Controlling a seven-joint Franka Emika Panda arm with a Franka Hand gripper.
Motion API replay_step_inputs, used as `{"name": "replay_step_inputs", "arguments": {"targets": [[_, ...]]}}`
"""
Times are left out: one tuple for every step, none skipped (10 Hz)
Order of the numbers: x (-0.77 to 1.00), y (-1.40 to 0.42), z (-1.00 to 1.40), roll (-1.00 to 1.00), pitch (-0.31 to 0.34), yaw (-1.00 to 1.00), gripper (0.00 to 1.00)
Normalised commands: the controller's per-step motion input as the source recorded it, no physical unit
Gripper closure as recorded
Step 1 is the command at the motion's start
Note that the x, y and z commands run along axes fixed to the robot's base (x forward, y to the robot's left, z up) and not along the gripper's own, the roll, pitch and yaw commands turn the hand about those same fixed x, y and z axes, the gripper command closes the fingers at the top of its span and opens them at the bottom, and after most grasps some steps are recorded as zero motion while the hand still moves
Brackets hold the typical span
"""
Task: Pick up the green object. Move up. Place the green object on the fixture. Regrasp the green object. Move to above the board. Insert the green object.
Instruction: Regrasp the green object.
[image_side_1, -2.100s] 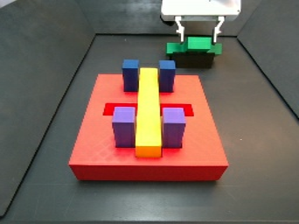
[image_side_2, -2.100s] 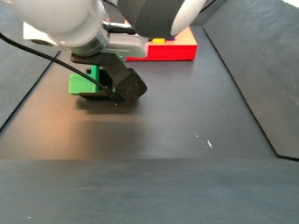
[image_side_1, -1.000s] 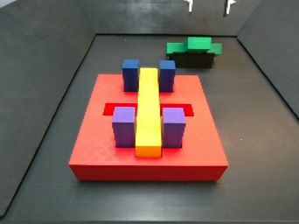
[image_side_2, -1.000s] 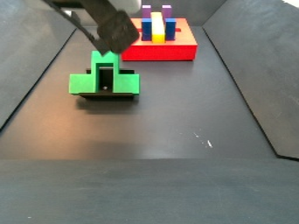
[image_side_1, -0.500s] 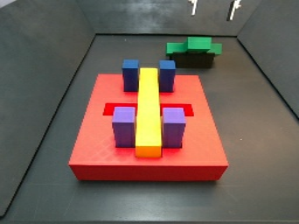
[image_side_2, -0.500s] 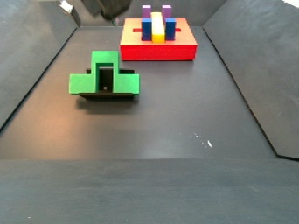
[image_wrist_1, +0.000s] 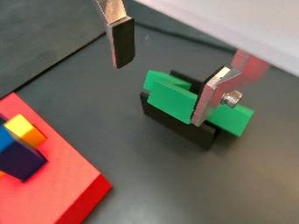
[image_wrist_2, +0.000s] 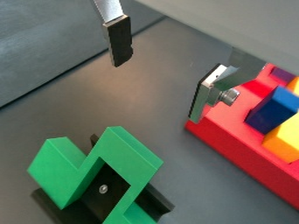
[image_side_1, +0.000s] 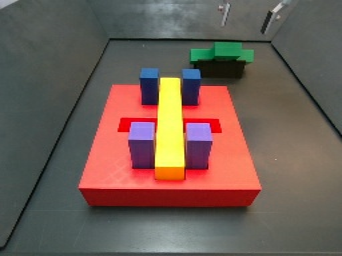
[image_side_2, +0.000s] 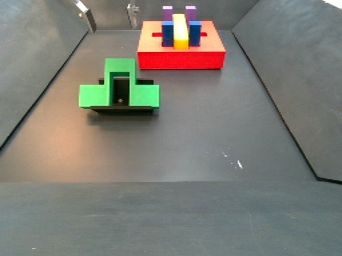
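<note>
Gripper (image_wrist_1: 170, 70) hung open and empty above the green object (image_wrist_1: 187, 103) | object sat on the fixture (image_wrist_1: 176, 124), upper right of side view (image_side_1: 221, 54) | step: regrasp | next: descend, close

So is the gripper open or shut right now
Open. In a wrist view the gripper hangs above the green object on the fixture, fingers wide apart, nothing between them.

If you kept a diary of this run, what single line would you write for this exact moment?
phase: regrasp pending | gripper: open, empty, raised above fixture | green object: resting on fixture | red board: slot unfilled
</note>
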Motion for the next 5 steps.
{"name": "replay_step_inputs", "arguments": {"targets": [[0.0, -0.32, -0.09, 1.0, 0.0, 0.03, 0.0], [0.0, -0.3, -0.09, 1.0, 0.0, 0.04, 0.0], [0.0, -0.3, -0.08, 1.0, 0.02, 0.04, 0.0], [0.0, -0.29, -0.07, 1.0, 0.026, 0.05, 0.0], [0.0, -0.28, -0.06, 1.0, 0.026, 0.05, 0.0]]}}
